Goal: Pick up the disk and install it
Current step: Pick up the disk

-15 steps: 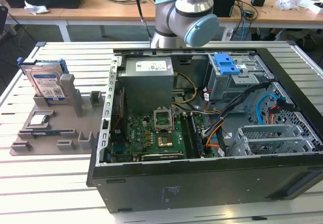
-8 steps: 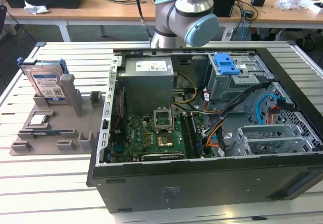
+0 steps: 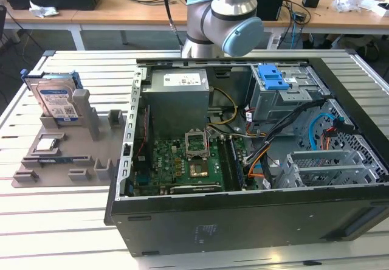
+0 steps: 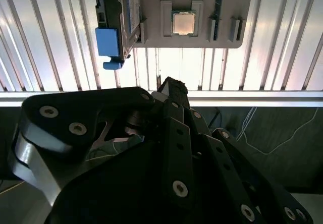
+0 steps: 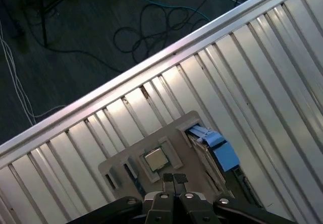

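Note:
The disk, silver with a white-and-blue label and blue rails, stands on edge in a slot of the grey holder tray at the exterior view's left. Both wrist views look down on it from high above: the disk shows edge-on with a blue rail end, and the disk sits beside the tray's square chip. My gripper is shut with nothing held, its black fingertips pressed together well above the tray. The gripper hangs over the table's edge, apart from the disk.
An open computer case fills the table's middle and right, with a motherboard, cables and a blue bracket on its drive bay. A small silver chip lies on the tray. The arm's joint rises behind the case.

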Robot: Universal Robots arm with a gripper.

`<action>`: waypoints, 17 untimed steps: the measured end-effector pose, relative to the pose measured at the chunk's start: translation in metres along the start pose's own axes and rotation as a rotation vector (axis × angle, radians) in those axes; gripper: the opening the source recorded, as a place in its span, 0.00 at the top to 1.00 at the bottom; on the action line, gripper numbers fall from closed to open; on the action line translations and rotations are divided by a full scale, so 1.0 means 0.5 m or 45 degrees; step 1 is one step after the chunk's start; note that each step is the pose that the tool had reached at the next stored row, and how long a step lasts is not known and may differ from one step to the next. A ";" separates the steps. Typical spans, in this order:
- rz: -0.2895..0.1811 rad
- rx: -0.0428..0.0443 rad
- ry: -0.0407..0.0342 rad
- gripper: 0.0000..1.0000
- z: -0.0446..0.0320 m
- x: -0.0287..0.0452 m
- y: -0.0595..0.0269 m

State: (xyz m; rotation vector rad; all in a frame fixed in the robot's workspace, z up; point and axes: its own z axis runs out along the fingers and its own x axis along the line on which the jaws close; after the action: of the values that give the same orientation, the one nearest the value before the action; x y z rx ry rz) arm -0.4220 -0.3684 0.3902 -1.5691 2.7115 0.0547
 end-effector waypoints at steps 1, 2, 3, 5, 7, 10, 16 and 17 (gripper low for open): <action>-0.013 0.000 0.0004 0.89 0.000 0.000 0.000; -0.029 -0.001 0.0007 0.89 0.000 0.000 0.000; -0.043 -0.001 0.0011 0.89 0.000 0.000 0.000; -0.073 -0.002 0.0019 0.89 0.000 0.000 0.000; -0.106 -0.003 0.0027 0.89 0.000 0.000 0.000; -0.167 -0.004 0.0043 0.89 0.000 0.000 0.000; -0.277 -0.007 0.0072 0.89 0.000 0.000 0.000; -0.292 -0.007 0.0076 0.89 0.000 0.000 0.000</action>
State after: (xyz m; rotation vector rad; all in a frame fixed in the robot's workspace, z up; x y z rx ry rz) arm -0.4220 -0.3684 0.3902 -1.8715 2.5173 0.0560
